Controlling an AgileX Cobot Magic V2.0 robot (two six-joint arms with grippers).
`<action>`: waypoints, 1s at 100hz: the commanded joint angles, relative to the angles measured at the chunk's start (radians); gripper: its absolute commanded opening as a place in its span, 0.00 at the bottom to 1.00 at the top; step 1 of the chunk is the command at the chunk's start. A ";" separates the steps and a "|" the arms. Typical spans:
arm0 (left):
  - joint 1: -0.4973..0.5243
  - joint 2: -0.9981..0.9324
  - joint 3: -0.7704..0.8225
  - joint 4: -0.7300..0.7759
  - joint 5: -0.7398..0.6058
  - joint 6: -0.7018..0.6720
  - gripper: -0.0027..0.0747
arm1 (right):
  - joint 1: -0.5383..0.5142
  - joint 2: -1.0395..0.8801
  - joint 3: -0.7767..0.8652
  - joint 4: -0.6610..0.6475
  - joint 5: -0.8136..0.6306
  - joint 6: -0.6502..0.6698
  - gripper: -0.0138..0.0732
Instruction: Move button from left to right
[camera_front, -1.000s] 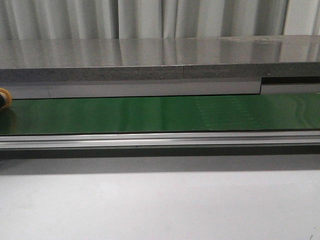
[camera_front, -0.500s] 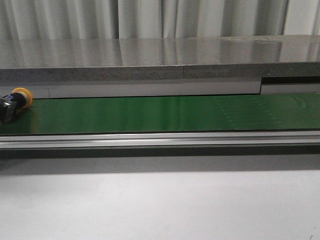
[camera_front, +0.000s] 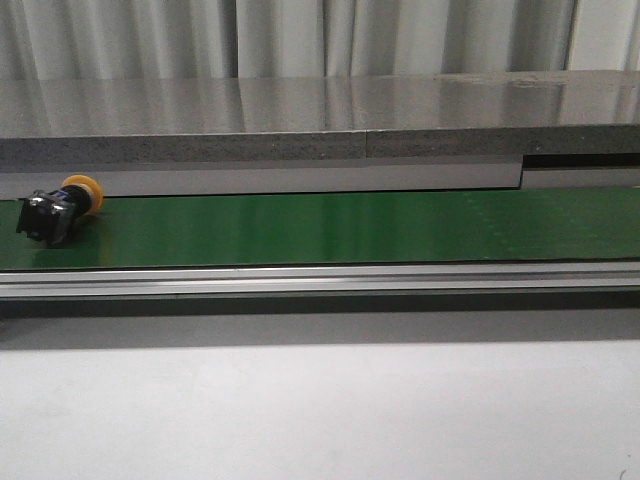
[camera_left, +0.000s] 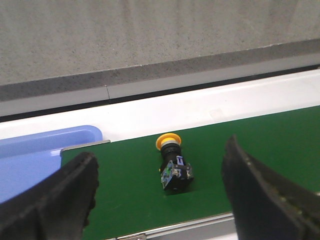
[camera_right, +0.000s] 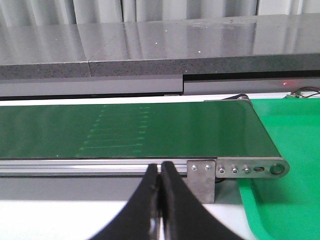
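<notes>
The button (camera_front: 60, 210) lies on its side at the far left of the green belt (camera_front: 330, 228), its yellow-orange cap toward the back and its black body toward the front. It also shows in the left wrist view (camera_left: 173, 165), on the belt (camera_left: 130, 190). My left gripper (camera_left: 160, 195) is open wide above the belt; the button lies between its two black fingers (camera_left: 60, 197), untouched. My right gripper (camera_right: 161, 172) is shut and empty, in front of the belt's right end (camera_right: 150, 130). Neither gripper shows in the front view.
A grey stone ledge (camera_front: 320, 130) runs behind the belt and an aluminium rail (camera_front: 320, 280) along its front. A blue tray (camera_left: 35, 160) sits beyond the belt's left end. A green tray (camera_right: 290, 150) sits beyond the right end roller (camera_right: 250, 170).
The button has travelled to the right along the belt, from the picture's left edge to fully in view. The faint pale marks on the belt have also drifted right.
</notes>
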 joint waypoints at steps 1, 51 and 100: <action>-0.009 -0.110 0.039 -0.014 -0.110 -0.002 0.69 | -0.004 -0.020 -0.016 -0.008 -0.087 -0.004 0.08; -0.009 -0.406 0.307 -0.014 -0.307 -0.002 0.69 | -0.004 -0.020 -0.016 -0.008 -0.087 -0.004 0.08; -0.009 -0.406 0.377 -0.014 -0.369 -0.002 0.66 | -0.004 -0.020 -0.016 -0.008 -0.087 -0.004 0.08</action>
